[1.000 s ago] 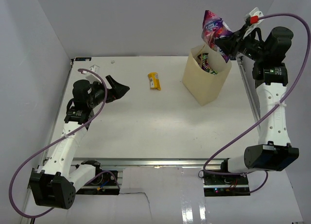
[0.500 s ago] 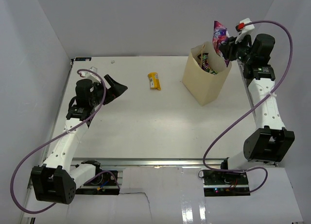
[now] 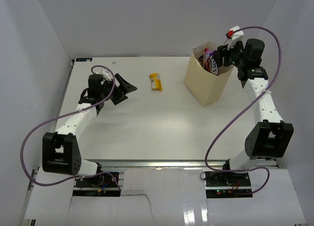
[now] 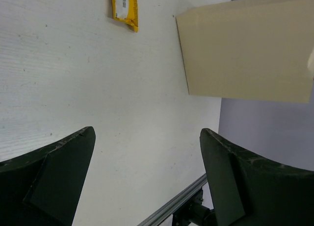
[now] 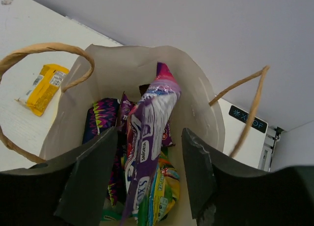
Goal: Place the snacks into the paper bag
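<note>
The purple candy pack [image 5: 149, 123], held high above the bag a second ago, has been brought down into the paper bag [image 3: 203, 88], and the right tool [image 3: 219, 58] has been lowered with it to the bag's mouth. Over the same second the left tool [image 3: 125, 87] has been carried a little farther out over the counter [image 3: 157, 133]. The right tool's fingers are now seen parted. In the right wrist view the pack stands on end between them, with a sliver of gap on either side, so it appears to have been let go. Its top corner is pointed toward the bag's far wall. Beside it in the bag, a dark zigzag-patterned pack [image 5: 100, 118] is seen at 9 o'clock and a green-yellow pack [image 5: 164, 187] lower down. The two loop handles [image 5: 44, 49] are spread to either side of the mouth. In the overhead view the bag is set upright at about 1 o'clock on the counter. A yellow-orange bar [image 3: 155, 82] is left lying flat on the counter at 12 o'clock, well apart from the bag and from both tools. The left tool is held at about 10 o'clock with its fingers spread wide and nothing between them. Its wrist camera is trained on the bare counter, with the yellow bar and the bag's side wall beyond.
</note>
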